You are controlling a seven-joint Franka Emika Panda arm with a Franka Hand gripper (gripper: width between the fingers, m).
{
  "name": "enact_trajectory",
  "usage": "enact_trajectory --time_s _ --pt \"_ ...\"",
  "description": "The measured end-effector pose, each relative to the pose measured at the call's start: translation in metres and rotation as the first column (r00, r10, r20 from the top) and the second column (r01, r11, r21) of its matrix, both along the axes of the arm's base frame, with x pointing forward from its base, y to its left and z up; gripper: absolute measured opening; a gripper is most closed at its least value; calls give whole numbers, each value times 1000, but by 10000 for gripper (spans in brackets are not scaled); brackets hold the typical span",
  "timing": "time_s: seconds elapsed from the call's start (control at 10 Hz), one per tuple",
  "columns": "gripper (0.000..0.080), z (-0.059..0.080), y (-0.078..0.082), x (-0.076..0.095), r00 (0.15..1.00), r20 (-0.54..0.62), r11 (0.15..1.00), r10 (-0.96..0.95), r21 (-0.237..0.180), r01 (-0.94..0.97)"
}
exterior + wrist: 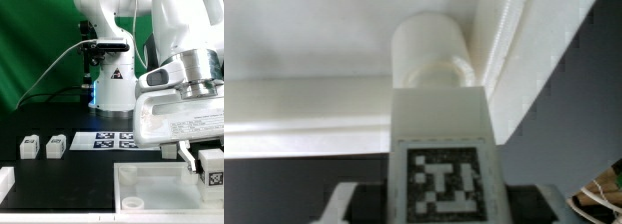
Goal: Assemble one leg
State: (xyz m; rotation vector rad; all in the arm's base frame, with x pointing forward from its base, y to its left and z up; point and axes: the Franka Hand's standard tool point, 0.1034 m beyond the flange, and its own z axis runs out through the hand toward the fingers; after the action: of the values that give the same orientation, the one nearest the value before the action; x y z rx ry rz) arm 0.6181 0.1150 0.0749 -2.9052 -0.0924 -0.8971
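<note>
My gripper (203,160) is shut on a leg (212,168), a small white block with a black-and-white tag, and holds it above the right side of the large flat white rimmed part (150,178). In the wrist view the leg (441,120) stands between my fingers (352,200), its tag towards the camera and its rounded end pointing at a corner of the white rimmed part (313,70). I cannot tell whether the leg touches that part. Two more legs (28,147) (55,146) stand side by side on the black table at the exterior view's left.
The marker board (112,139) lies flat on the table in front of the robot's base (112,90). A white piece (5,186) shows at the lower left edge of the exterior view. A green curtain hangs behind.
</note>
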Motion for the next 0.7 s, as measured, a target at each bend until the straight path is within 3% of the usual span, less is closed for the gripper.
enact_trajectory --time_s 0.5,0.6,0.7 --pt "293 -3 3 -2 999 -10 1000 -31 -6 31" --pt "508 -3 3 -2 999 -11 1000 -31 -6 31" --pt "508 -3 3 -2 999 -11 1000 -31 -6 31"
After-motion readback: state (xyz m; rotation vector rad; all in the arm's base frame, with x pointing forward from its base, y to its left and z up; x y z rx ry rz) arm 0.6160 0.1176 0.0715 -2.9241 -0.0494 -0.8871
